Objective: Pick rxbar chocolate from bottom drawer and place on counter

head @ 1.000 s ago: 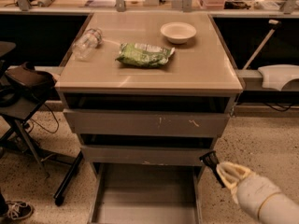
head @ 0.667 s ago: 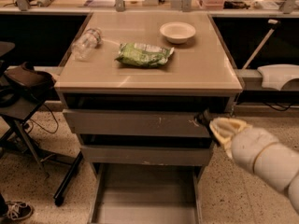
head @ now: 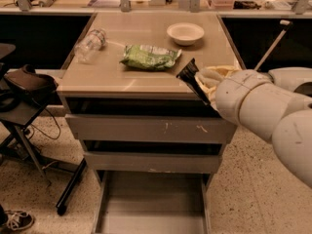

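Observation:
My gripper (head: 202,82) is at the front right corner of the counter (head: 97,77), just above its edge. It is shut on the rxbar chocolate (head: 191,78), a flat black bar that sticks out up and to the left from the fingers. The white arm (head: 265,108) reaches in from the right. The bottom drawer (head: 151,204) is pulled out below, showing a plain grey floor with nothing on it.
On the counter lie a crinkled green snack bag (head: 150,56), a white bowl (head: 185,33) and a clear plastic bottle (head: 89,45) on its side. Two narrower grey drawers (head: 146,128) sit above the bottom one. A black stand (head: 24,96) is at the left.
The gripper has risen with the bar from beside the lower drawers up to the counter's front right corner.

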Action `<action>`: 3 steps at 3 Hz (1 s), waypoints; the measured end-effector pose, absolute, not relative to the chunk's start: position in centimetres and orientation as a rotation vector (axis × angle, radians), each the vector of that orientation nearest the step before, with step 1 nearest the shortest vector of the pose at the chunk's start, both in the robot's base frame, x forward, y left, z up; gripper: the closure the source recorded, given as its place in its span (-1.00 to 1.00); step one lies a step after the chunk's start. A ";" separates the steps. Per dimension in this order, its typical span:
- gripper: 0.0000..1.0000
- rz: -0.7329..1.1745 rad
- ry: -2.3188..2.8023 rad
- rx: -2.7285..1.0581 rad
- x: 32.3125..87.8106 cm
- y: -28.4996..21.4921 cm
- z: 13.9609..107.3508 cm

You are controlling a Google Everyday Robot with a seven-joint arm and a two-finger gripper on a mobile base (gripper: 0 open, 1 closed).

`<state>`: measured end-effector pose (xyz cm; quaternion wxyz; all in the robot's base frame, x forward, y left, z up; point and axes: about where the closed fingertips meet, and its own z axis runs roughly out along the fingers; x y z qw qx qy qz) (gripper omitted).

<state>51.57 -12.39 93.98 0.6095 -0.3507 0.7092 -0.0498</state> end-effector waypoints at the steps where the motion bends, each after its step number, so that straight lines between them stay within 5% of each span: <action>1: 1.00 -0.116 1.639 -0.811 51.6 -12.4 93.9; 3: 1.00 -0.198 1.517 -0.713 58.0 -16.3 103.4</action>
